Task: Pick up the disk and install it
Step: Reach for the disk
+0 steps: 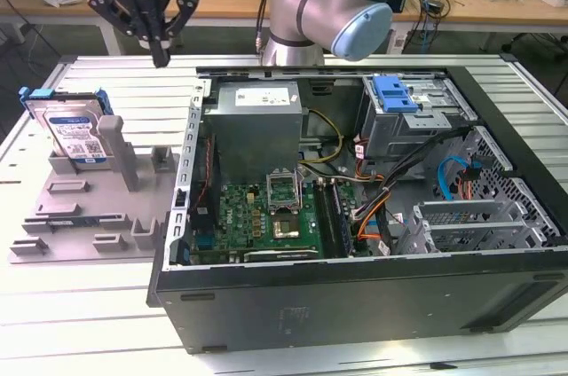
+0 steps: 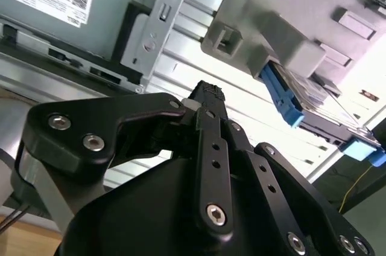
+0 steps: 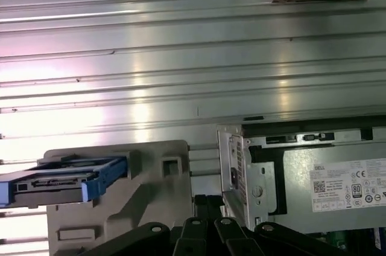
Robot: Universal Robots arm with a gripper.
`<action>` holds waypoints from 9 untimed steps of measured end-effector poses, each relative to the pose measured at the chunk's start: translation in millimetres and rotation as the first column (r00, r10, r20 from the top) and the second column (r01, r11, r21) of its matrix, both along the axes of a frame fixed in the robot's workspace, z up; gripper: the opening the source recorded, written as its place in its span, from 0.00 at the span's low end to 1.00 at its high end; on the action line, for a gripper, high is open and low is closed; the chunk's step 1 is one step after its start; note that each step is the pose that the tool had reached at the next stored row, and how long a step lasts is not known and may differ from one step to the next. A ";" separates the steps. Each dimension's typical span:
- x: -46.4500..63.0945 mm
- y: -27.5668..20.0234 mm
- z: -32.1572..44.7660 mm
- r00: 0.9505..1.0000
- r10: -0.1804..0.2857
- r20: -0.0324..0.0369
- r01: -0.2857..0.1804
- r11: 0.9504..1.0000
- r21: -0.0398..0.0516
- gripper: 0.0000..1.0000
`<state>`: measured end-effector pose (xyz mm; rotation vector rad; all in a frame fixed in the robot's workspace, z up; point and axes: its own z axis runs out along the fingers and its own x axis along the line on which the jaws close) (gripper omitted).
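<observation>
Silver disk (image 1: 78, 135), clipped in a blue carrier, is propped in the grey fixture (image 1: 89, 216) on the tabletop (image 1: 80, 305); the claw (image 1: 160, 57) is suspended above, closed and empty.

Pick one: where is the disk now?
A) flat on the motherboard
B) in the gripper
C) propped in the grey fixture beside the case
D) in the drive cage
C: the disk stands propped in the grey fixture outside the open case, the gripper apart from it, shut and empty.
</observation>
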<state>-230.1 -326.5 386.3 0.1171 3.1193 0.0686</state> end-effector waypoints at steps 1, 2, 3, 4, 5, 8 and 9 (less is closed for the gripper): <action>-3.1 1.2 -0.3 1.000 0.000 0.000 0.000 1.000 0.000 0.11; -8.2 3.0 -0.6 1.000 0.000 0.000 0.000 1.000 0.000 0.11; -11.7 4.2 -0.9 1.000 0.000 0.000 0.000 1.000 0.000 0.11; -17.0 6.1 -1.3 1.000 0.000 0.000 0.000 1.000 0.000 0.11; -25.6 9.0 -2.0 1.000 0.000 0.000 0.000 1.000 0.000 0.11; -41.2 14.2 -3.4 1.000 0.000 0.000 0.000 1.000 0.000 0.11; -47.4 16.3 -3.9 1.000 0.000 0.000 0.000 1.000 0.000 0.11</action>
